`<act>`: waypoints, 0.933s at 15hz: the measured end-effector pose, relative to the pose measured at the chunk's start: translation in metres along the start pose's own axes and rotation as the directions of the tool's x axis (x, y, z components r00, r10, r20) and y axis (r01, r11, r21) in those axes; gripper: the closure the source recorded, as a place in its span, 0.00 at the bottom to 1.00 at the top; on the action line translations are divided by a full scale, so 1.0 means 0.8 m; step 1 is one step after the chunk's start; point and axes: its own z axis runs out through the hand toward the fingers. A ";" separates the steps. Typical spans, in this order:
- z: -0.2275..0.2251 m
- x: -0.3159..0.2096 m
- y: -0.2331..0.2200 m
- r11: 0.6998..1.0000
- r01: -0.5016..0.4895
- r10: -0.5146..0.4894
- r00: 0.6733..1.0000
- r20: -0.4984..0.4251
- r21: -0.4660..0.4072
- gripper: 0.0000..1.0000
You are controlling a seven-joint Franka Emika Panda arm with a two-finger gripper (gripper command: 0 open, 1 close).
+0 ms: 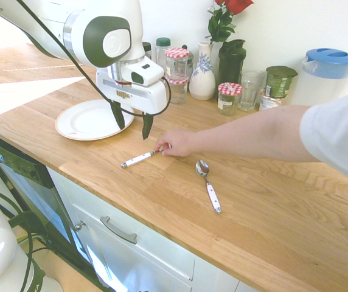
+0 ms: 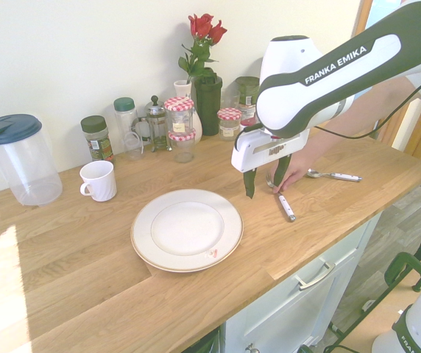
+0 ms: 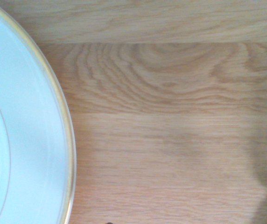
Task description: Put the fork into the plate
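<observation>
Noted on the wooden counter [image 1: 271, 207]: fork [image 1: 139, 159] lying flat just beyond the gripper [image 1: 131, 120], on the side away from the plate [image 1: 83, 121], white handle end pointing toward the counter's front edge, tines showing beside a person's fingers [image 1: 175, 142]. Judged as a staging placement: hand pressing or adjusting the fork's metal end, so object not yet free for pickup. Plate set flat directly beside the gripper on its other side, empty, rim close under one finger in the first exterior view; placed near, presumably to keep the transfer short. Spoon [image 1: 208, 184] lying further out past the fork, well apart from the gripper, likely a distractor with a similar white handle. Gripper hovering above bare wood between plate and fork, fingers pointing down, spread fully open, gripping nothing and touching nothing. Confirmed in second exterior view: gripper [image 2: 266, 180] clear of the fork [image 2: 285, 207], with the hand [image 2: 293, 173] right behind it. Wrist view showing mostly plate rim [image 3: 54, 93] and bare counter. Risk recorded: descent toward the fork unsafe while hand remains on it.
</observation>
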 end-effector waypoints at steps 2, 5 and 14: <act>0.004 0.002 0.001 1.000 0.006 -0.006 1.000 0.002 -0.011 0.00; 0.004 0.022 0.003 0.999 -0.036 0.035 0.999 -0.019 -0.025 0.00; -0.016 0.104 0.053 0.972 -0.231 0.220 0.963 -0.156 -0.053 0.00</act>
